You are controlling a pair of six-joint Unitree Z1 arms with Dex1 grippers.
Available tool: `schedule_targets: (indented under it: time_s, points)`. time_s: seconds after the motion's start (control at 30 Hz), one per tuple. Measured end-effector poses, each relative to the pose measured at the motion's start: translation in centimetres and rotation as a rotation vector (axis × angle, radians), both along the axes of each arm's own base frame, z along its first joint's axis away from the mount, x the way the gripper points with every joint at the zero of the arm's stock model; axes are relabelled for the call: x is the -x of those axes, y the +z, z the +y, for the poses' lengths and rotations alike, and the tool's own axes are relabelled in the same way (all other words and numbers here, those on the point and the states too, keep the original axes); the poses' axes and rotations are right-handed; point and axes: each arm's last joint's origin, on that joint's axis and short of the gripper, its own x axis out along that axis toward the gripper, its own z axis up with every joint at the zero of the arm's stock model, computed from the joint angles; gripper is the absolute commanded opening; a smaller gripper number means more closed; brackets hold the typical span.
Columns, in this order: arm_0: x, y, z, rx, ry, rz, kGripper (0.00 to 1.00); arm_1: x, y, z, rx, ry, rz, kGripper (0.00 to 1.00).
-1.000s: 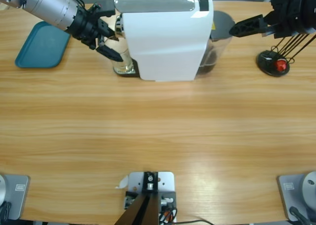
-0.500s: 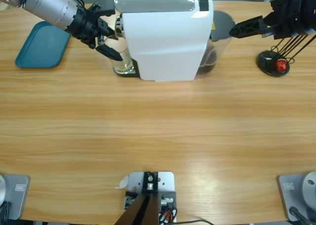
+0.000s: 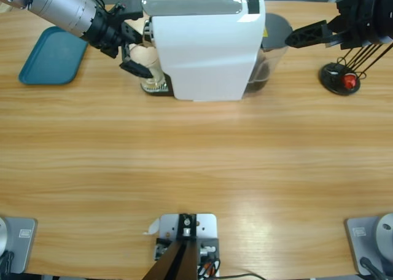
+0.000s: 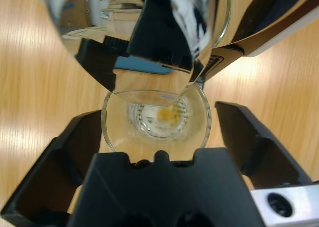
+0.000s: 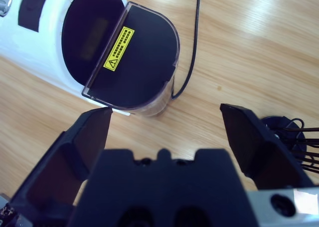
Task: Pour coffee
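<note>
Two spread jaws of the left tool (image 4: 157, 137) flank a glass (image 4: 155, 120), ungripped, under the machine (image 3: 206, 46).

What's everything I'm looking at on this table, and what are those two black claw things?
Coffee machine: one, white, at the table's far edge near the middle.
Water tank: one, smoky dark, with a yellow warning label, on the machine's right end.
Glass: one, clear, standing under the machine's shiny spout; no dark coffee is visible in it.
Tray: one, teal, far left.
Capsule stand: one, black wire, with something red at its base, far right.
Cable: one, black, running from behind the tank.
Table: one, light wood.
Left gripper: black jaws open on either side of the glass.
Right gripper: black jaws open, near the tank.
</note>
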Motion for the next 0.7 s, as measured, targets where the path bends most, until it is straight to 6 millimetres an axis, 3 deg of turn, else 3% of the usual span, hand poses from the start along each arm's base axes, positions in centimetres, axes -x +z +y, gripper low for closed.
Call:
schedule_targets:
  time_s: [0.27,0.43,0.63,0.7]
  points:
    - [0.0,0.0,0.1,0.002,0.008,0.003,1.000,0.0,0.0,0.0,0.000,0.000,0.000,0.977]
    - [0.3,0.2,1.2,0.002,0.041,0.017,1.000,0.0,0.0,0.0,0.000,0.000,0.000,0.977]
    - [0.8,2.0,2.9,0.032,0.116,0.004,1.000,0.0,0.1,0.0,-0.001,0.000,-0.002,0.961]
    - [0.8,2.8,3.7,0.049,0.157,0.001,1.000,0.1,0.2,-0.1,-0.003,0.000,-0.005,0.770]
